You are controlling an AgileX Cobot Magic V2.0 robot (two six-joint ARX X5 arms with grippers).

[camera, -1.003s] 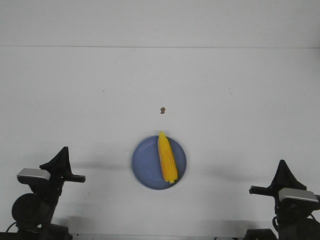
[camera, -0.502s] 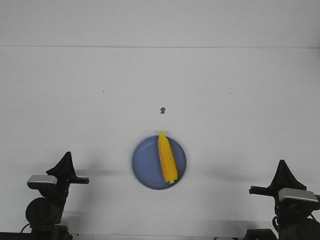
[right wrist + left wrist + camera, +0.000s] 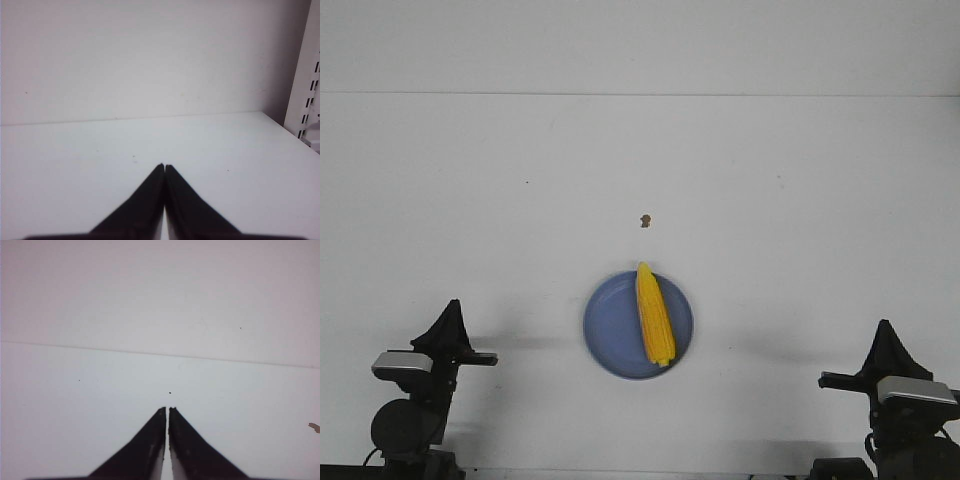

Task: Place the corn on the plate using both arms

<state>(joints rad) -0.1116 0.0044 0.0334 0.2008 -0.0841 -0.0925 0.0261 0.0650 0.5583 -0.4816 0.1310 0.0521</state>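
Left tool [image 3: 451, 312] and right tool [image 3: 885, 333] closed, empty

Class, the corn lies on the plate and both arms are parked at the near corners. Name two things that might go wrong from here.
1. The corn lies off-centre, its tip at the far rim of the plate; a jolt might roll it off.
2. The left gripper and right gripper are shut and hold nothing, so any corrective grasp would need opening first; a shut gripper might just push the corn away.

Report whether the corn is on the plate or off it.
On it. The corn lies across the plate, its narrow tip at the far rim; neither arm touches it.
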